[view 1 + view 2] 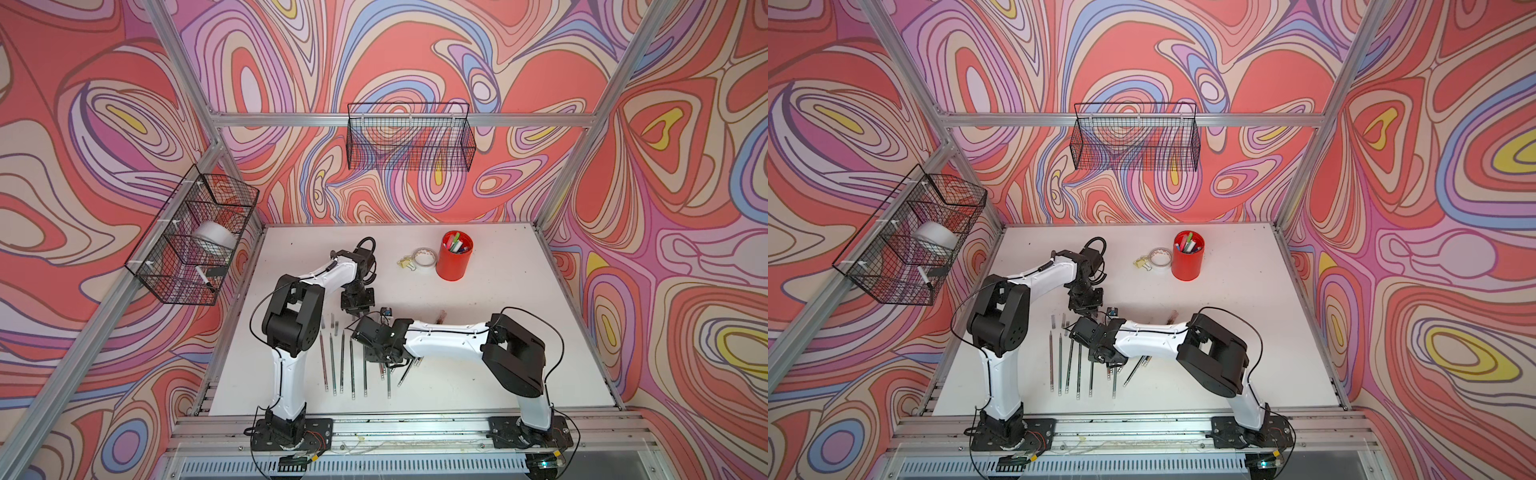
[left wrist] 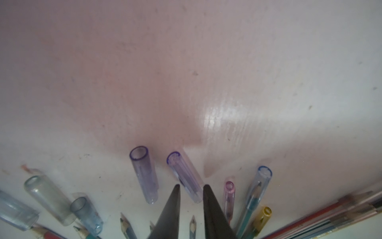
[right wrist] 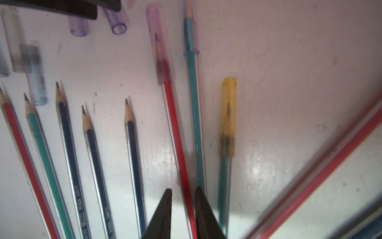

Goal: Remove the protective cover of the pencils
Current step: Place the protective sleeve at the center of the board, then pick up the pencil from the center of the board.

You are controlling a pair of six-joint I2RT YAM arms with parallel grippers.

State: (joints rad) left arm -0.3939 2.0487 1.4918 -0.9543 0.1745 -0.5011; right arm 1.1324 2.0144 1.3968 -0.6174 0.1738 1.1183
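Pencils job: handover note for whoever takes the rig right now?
Left end effector: jaws narrow astride a loose clear purple-rimmed plastic cap; grip unclear.
Right end effector: astride the red striped pencil's shaft; grip unclear.
Done: five bare sharpened pencils in a row on the white table, loose clear plastic caps beyond their tips.
To do: translucent pink cap on that red pencil, blue-rimmed clear cap on a green pencil, translucent yellow cap on another green pencil. Edge pencils too blurred to judge.

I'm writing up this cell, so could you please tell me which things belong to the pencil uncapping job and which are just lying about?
Job: capped pencils, bare pencils, loose clear caps.
Lying about: red cup of markers, tape roll, yellow binder clips, two wire baskets.
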